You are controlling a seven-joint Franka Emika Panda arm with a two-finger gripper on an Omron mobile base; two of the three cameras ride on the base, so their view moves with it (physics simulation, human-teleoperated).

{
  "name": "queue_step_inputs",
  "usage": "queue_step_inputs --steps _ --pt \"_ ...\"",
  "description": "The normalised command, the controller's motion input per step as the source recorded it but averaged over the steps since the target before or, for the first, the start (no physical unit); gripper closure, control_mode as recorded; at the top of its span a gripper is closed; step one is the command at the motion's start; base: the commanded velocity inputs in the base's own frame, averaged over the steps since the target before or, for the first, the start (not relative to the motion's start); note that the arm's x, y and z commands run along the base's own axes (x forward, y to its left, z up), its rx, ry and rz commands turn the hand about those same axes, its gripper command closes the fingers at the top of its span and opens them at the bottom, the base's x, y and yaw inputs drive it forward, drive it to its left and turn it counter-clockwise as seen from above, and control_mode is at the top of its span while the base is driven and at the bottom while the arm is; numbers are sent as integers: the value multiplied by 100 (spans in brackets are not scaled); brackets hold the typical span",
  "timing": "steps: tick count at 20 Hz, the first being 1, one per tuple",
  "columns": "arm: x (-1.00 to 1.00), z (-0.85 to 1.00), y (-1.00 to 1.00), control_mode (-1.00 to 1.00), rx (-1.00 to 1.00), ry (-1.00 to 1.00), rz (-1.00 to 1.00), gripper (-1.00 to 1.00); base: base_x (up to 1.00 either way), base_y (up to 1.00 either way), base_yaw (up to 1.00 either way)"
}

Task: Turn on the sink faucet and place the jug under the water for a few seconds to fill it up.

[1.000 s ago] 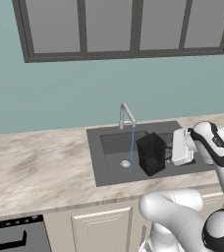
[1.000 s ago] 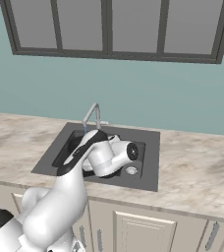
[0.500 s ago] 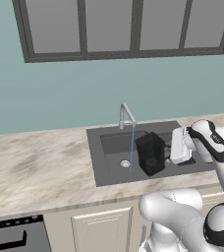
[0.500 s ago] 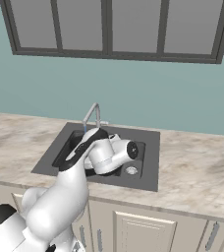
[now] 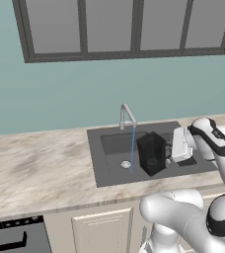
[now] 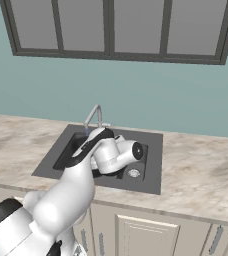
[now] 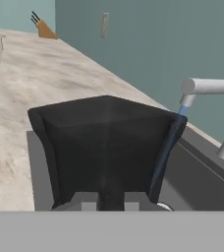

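marble counter point(image 5: 40, 163) | dark sink point(image 5: 97, 163) | teal wall point(image 5: 60, 94) | window point(image 5: 129, 27)

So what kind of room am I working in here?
A kitchen, rendered rather than real: a dark recessed sink with a gooseneck faucet set in a marble-look counter, cabinet doors below, and a knife block further along.

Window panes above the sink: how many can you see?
4 in the left base view, side by side in one dark frame on the teal wall above the sink. Only their tops are cut off.
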Motion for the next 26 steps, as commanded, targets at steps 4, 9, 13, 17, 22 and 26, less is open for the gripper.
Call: queue_step_inputs --steps 4,9,13,17,22,26 --pt "4 0 -8 -100 3 0 0 100 0 0 0" --pt "0 4 -3 -100 2 -5 -1 100 0 0 0" --pt "0 0 -1 -100 1 0 0 100 0 0 0" --pt "1 -2 -7 -100 2 1 0 100 0 0 0" --pt "5 -7 -21 -100 6 2 0 100 0 0 0" --pt "0 0 -33 -100 9 0 0 100 0 0 0"
